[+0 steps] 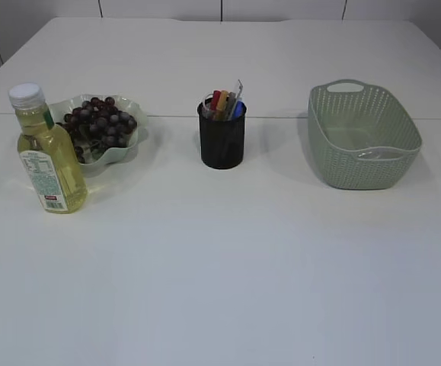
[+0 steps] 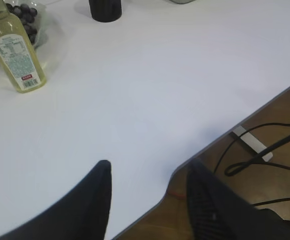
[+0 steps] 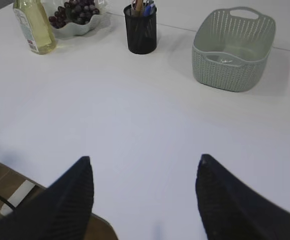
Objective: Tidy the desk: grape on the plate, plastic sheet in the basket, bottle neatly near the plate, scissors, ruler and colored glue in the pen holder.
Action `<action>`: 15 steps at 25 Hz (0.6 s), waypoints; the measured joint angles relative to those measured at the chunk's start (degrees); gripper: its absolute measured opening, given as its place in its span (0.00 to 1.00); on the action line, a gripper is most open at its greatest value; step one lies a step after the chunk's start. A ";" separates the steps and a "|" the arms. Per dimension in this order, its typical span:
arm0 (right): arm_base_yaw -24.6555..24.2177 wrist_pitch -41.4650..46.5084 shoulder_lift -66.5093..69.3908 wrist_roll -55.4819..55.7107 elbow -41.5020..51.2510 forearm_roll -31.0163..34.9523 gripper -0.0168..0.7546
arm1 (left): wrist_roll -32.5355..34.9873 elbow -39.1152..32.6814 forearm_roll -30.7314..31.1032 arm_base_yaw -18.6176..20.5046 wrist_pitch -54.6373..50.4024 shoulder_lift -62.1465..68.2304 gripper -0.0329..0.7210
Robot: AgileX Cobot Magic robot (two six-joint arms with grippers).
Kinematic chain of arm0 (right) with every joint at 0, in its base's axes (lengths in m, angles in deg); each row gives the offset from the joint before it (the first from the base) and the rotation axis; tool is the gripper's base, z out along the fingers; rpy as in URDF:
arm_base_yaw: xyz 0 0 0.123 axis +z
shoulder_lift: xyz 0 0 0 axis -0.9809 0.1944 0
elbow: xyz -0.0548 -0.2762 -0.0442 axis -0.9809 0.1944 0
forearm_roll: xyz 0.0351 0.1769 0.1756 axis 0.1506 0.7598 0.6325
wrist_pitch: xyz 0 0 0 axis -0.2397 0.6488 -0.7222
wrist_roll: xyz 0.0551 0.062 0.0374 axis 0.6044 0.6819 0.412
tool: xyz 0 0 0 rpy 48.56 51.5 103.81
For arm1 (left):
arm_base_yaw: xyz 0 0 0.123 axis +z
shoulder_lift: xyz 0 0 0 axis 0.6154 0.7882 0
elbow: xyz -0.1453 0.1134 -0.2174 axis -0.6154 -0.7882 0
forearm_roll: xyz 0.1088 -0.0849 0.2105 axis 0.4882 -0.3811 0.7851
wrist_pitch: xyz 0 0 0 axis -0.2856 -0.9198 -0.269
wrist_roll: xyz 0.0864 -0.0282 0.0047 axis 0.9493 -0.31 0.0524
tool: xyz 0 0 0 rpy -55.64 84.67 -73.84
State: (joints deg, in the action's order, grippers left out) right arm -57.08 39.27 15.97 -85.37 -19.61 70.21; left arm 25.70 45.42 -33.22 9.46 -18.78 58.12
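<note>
A bunch of dark grapes (image 1: 100, 120) lies on the pale wavy plate (image 1: 133, 107) at the back left. The yellow bottle (image 1: 49, 152) with a white cap stands upright just in front of the plate's left side. The black pen holder (image 1: 222, 139) in the middle holds coloured glue sticks, a ruler and scissors (image 1: 226, 104). The green basket (image 1: 361, 136) at the right has a clear plastic sheet (image 1: 378, 155) in it. My left gripper (image 2: 149, 166) hangs open over the table's near edge. My right gripper (image 3: 145, 161) is open and empty above the near table. Neither arm shows in the exterior view.
The white table (image 1: 228, 259) stretches wide in front of the objects. Its near edge (image 2: 220, 135) shows in the left wrist view, with black cables (image 2: 265, 150) and wooden floor beyond it.
</note>
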 joint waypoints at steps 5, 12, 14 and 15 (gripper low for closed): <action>0.00 1.23 -0.39 -2.86 2.64 -0.46 0.67 | 0.75 -2.22 -0.27 0.00 0.66 0.00 0.52; 0.00 -1.97 -0.39 -3.96 8.17 0.66 0.67 | 1.22 -2.34 0.20 0.00 1.14 0.00 0.52; 0.00 -2.11 -0.39 -3.96 8.30 0.70 0.67 | 1.22 -2.34 0.30 0.00 1.61 0.00 0.52; 0.00 -2.11 -0.39 -3.96 8.30 0.70 0.67 | 1.22 -2.47 0.30 0.00 1.92 0.00 0.51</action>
State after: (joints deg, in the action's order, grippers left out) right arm -57.08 37.16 15.58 -89.33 -11.31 70.91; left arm 26.92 42.96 -32.92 9.46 -16.86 58.12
